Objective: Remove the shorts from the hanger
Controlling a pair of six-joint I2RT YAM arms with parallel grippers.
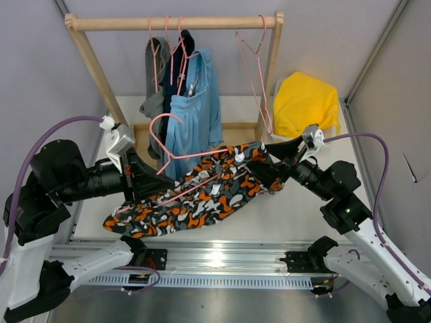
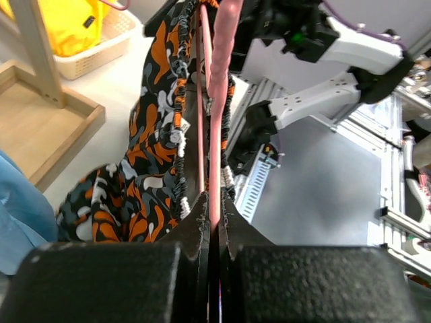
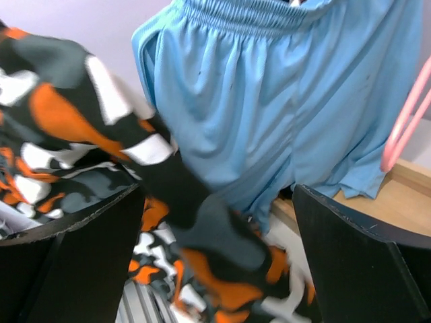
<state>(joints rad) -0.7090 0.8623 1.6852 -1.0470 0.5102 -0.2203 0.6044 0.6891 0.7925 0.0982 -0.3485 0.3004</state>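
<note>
Two grippers are placed at opposite ends of the orange-and-black camouflage-patterned fabric shorts [image 1: 202, 195], which are draped over a pink wire hanger [image 1: 195, 156] in front of the wooden clothes rack [image 1: 175, 23], nearer than the light blue fabric shorts [image 1: 195, 114] hung on it. The long axis of the patterned shorts and of the hanger bar is seen to run from near left to far right, with the lower end sagging towards the near left edge of the table. The left gripper [image 2: 214, 208] is found fully closed, its jaws pinched on the pink wire at the left part of the hanger, so the hanger is carried by that arm. The right gripper [image 1: 266, 168] is found spread as wide as it goes, with nothing clamped; in the right wrist view a fold of the patterned cloth is seen lying between its black fingers [image 3: 363, 256], so the far right end of the shorts is within its reach. The coming move is judged to depend on this line: the right arm is the nearer one to the free cloth, and once closed on it a pull towards the right, along the hanger bar and away from the left gripper, would be needed for the shorts to be slid off
</note>
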